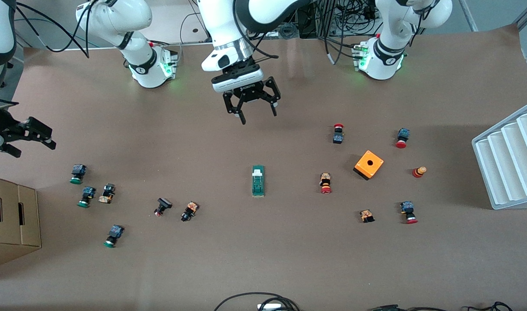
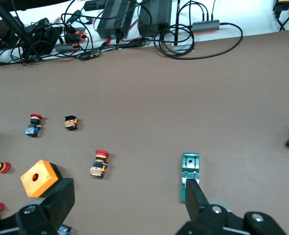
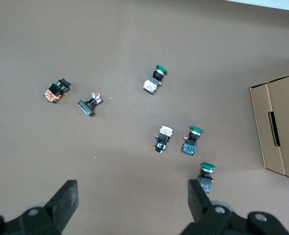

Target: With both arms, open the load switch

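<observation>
Two grippers are involved; both stand with fingers spread wide and hold nothing. The switch (image 1: 258, 181) lies flat on the table (image 1: 263, 259) near its middle, long axis running toward and away from the front camera, white piece at the end farther from that camera.

The left gripper (image 1: 251, 113) hangs over bare table just past the switch's white end, farther from the front camera than the switch and almost in line with its long axis. In the left wrist view the switch (image 2: 189, 176) appears just ahead of one finger (image 2: 197, 196), its length pointing out from the gripper. The left arm is judged the better placed for first contact.

The right gripper (image 1: 28, 134) waits over the table's edge at the right arm's end, well apart from the switch; the switch is absent from its wrist view.

Surface: plain brown covering, flat. Room: the switch lies clear all round; the nearest button (image 1: 325, 182) lies well apart from it, toward the left arm's end.
</observation>
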`<action>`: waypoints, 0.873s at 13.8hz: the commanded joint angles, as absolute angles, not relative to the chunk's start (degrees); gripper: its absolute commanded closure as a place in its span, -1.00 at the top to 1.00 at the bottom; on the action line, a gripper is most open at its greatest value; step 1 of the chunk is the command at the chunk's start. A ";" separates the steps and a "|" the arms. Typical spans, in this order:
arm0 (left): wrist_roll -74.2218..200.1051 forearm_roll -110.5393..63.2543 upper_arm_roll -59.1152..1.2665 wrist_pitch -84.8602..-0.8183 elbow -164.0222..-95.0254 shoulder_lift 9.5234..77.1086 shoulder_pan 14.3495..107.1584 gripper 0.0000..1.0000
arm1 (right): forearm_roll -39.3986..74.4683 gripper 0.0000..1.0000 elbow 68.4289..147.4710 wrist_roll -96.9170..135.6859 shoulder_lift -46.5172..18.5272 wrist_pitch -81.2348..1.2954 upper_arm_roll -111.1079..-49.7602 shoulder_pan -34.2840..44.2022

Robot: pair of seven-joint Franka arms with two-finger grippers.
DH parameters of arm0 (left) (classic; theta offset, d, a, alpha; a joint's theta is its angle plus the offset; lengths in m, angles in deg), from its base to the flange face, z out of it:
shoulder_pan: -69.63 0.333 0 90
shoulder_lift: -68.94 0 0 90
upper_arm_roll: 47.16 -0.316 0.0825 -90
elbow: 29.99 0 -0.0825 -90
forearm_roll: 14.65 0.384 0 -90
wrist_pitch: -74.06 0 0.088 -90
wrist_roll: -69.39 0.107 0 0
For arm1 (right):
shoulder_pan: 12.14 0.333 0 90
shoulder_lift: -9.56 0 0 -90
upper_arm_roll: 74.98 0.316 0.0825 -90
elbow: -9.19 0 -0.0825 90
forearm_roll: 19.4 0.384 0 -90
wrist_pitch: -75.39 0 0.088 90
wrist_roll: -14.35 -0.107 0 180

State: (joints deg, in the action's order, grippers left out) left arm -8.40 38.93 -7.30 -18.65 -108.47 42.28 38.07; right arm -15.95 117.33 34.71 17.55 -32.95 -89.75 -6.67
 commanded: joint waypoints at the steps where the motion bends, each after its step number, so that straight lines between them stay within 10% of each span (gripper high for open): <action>1: -1.64 34.75 -7.70 -18.93 -108.91 46.69 41.40 1.00 | -17.03 1.00 114.75 35.45 16.59 -31.31 -90.01 -6.69; 12: 27.37 13.83 -25.79 -19.28 -103.29 55.05 45.63 1.00 | -17.11 1.00 114.92 35.45 16.94 -30.78 -90.45 -6.34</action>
State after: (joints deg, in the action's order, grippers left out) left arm 23.78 16.30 -22.63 -19.60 -103.97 54.04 45.92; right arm -15.97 116.59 34.85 17.54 -32.33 -90.02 -6.64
